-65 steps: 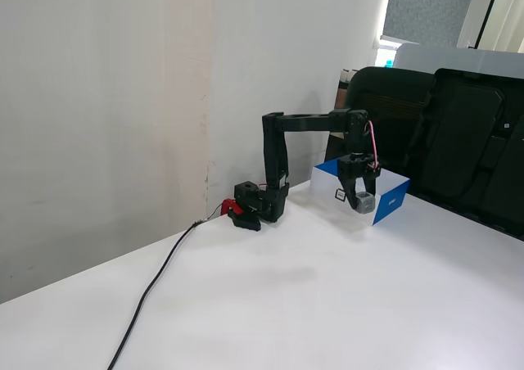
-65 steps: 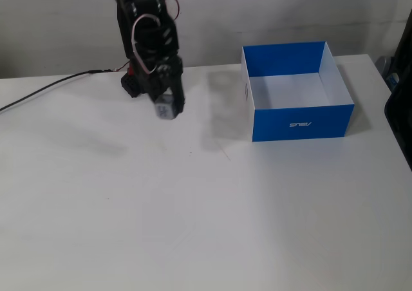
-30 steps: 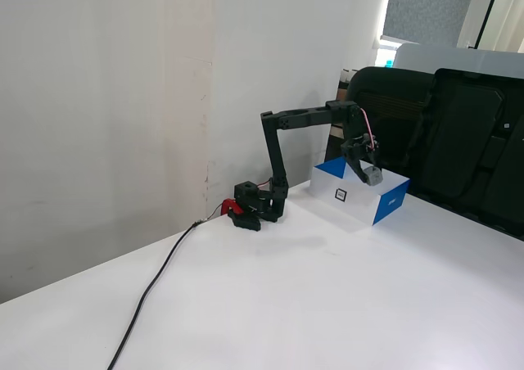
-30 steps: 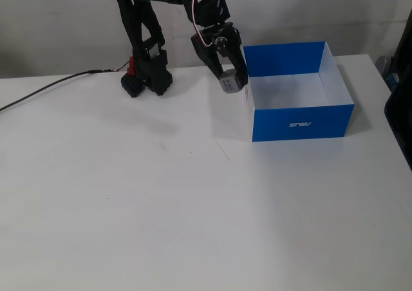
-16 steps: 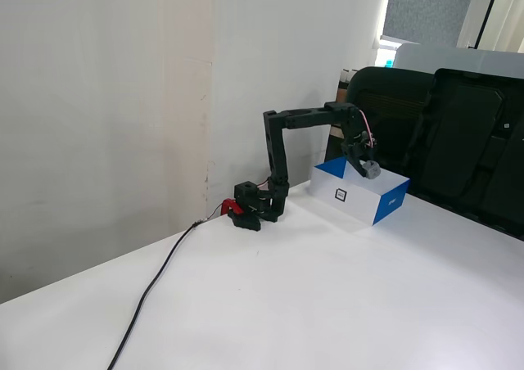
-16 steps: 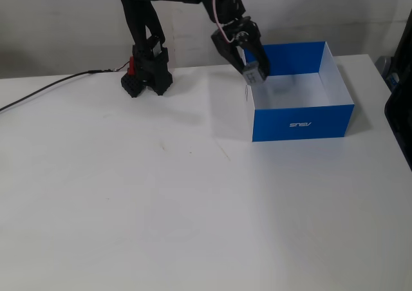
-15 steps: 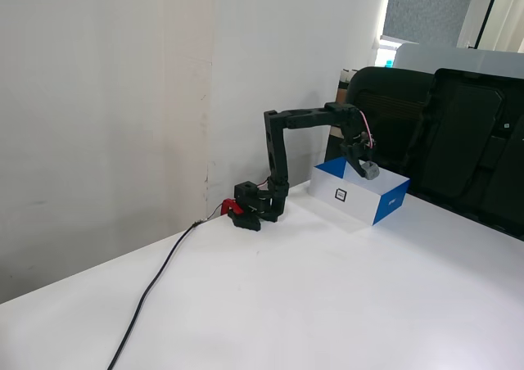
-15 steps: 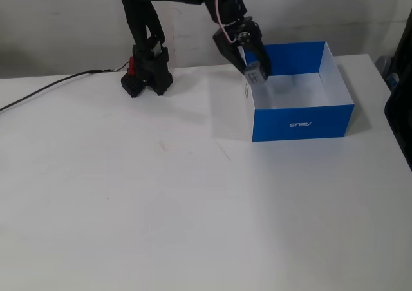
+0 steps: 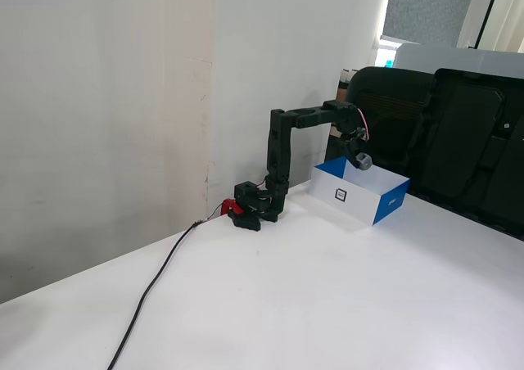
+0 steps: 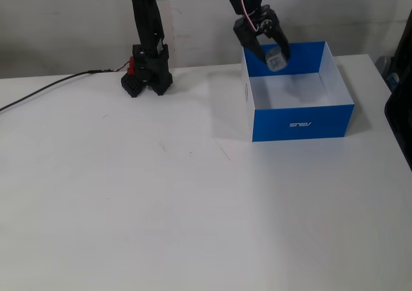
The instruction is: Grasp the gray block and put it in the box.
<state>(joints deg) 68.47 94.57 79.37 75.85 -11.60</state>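
Note:
The gray block (image 10: 277, 60) is a tiny gray cube with a dark mark, held between the jaws of my black gripper (image 10: 274, 56). The gripper hangs above the box's (image 10: 302, 121) far left part, over its white inside. In a fixed view the block (image 9: 363, 161) shows as a gray lump at the gripper's tip (image 9: 360, 159), just above the box's (image 9: 391, 206) open top. The box is blue outside, with a white side panel bearing a small black square mark (image 9: 341, 195). The block is in the air, clear of the box floor.
The arm's base (image 10: 147, 78) stands left of the box near the wall, with a red part on it. A black cable (image 10: 45, 88) runs left from the base across the white table. Dark chairs (image 9: 458, 133) stand behind the box at the table's far edge.

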